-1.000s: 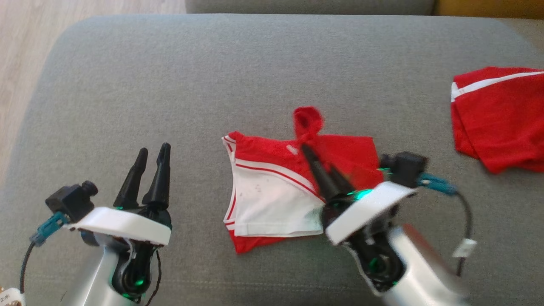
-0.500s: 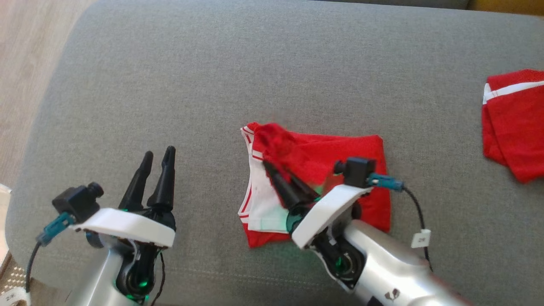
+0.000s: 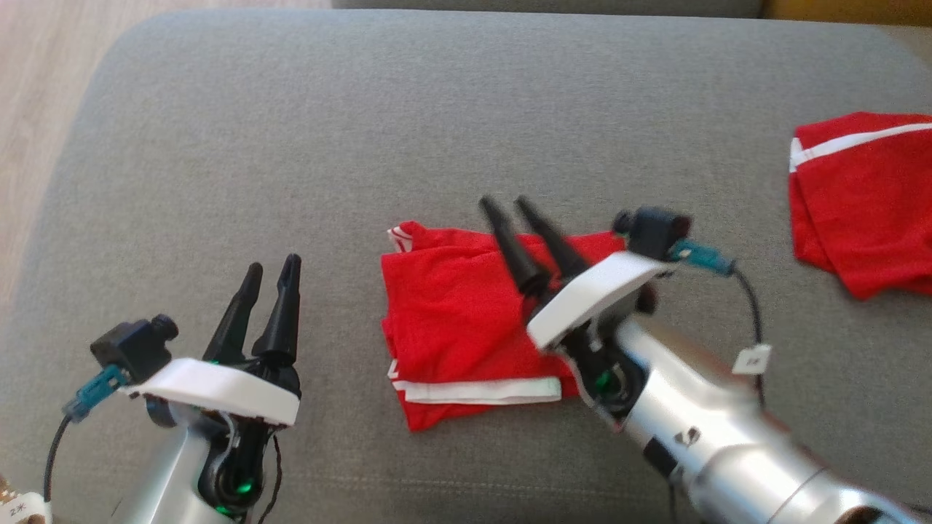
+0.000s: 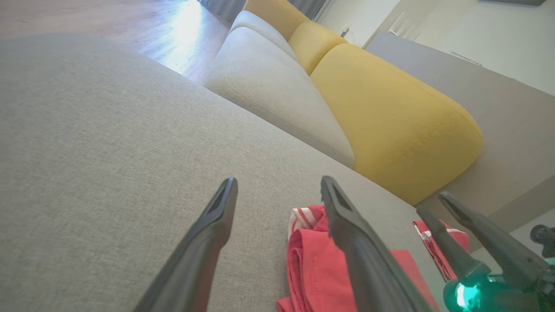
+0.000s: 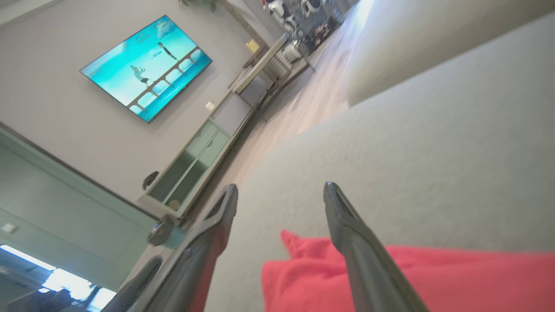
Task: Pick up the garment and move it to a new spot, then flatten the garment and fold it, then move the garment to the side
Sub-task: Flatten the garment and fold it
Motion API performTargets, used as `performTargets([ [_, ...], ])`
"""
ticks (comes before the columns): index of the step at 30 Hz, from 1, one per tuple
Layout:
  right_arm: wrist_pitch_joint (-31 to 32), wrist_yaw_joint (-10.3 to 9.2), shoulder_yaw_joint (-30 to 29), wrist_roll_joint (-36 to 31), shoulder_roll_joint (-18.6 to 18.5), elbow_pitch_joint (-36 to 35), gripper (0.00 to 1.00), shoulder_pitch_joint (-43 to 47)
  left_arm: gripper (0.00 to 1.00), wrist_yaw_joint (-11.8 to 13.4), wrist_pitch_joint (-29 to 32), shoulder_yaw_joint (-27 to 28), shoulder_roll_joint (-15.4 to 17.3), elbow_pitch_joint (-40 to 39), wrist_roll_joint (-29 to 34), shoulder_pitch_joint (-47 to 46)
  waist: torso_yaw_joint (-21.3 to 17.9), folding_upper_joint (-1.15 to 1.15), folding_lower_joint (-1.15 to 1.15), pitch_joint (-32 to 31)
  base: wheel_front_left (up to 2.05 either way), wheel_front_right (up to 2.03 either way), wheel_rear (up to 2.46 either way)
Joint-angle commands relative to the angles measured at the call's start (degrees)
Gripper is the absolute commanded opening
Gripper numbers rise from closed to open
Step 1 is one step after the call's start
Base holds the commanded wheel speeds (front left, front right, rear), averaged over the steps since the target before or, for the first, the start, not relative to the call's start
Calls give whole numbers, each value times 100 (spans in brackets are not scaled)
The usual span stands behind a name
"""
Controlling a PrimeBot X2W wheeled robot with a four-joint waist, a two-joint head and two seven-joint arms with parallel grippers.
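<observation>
Lying folded near the middle of the grey cushion (image 3: 218,145), the red garment (image 3: 451,320) is showing one white stripe. Over the cushion's middle the right gripper (image 3: 504,204) is hovering, fingers spread, gripping nothing. Over the cushion's near-left part the left gripper (image 3: 273,263) is hanging, fingers apart, empty.

A broad grey cushion (image 3: 291,145), wooden floor (image 3: 29,87) off its left edge, a yellow cushion (image 4: 390,112) far right, a lit television (image 5: 145,67) on the wall.
</observation>
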Motion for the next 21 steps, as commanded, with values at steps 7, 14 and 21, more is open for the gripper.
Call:
performTargets([
  [7,-83,-4,-1687,-2833,-26,254,100,-168,100,-35,-35,325,131,-319,42,-244,-214,0,0,-40,0,0,0],
  [14,-83,-4,-3509,-5662,-256,-747,100,725,100,-35,-35,340,14,-568,152,-241,-287,0,0,-51,0,0,0],
  [21,-84,-4,-4939,-7071,26,-2520,100,2051,100,-35,-35,358,-150,-665,468,-180,-306,0,0,-72,0,0,0],
])
